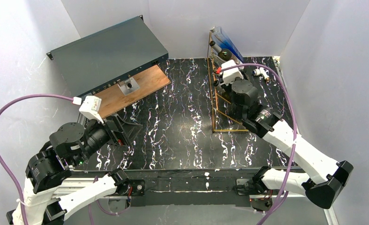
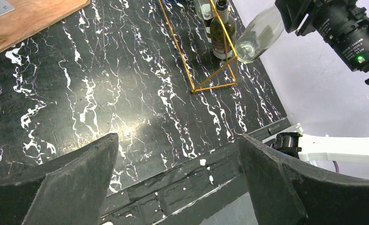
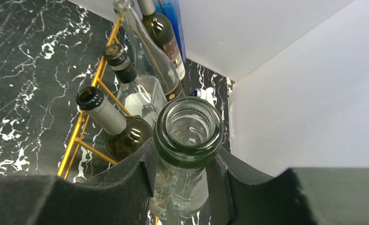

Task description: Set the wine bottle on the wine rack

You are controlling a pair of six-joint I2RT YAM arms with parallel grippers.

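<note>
The wine rack (image 1: 212, 93), a thin gold wire frame, stands at the back right of the black marbled table; it also shows in the left wrist view (image 2: 214, 87) and the right wrist view (image 3: 75, 140). My right gripper (image 3: 182, 174) is shut on the neck of a clear wine bottle (image 3: 188, 157), open mouth facing the camera. In the left wrist view this bottle (image 2: 260, 35) hangs tilted, its base close to the rack's right side, above the table. My left gripper (image 2: 180, 154) is open and empty over the near-left table (image 1: 131, 131).
Several bottles lie in the rack: a dark one with a white neck (image 3: 121, 133), a clear one with a dark cap (image 3: 136, 93), a labelled dark one (image 3: 166, 37). A dark grey metal box (image 1: 107, 54) and a wooden board (image 1: 131, 89) sit back left. White walls close the right side.
</note>
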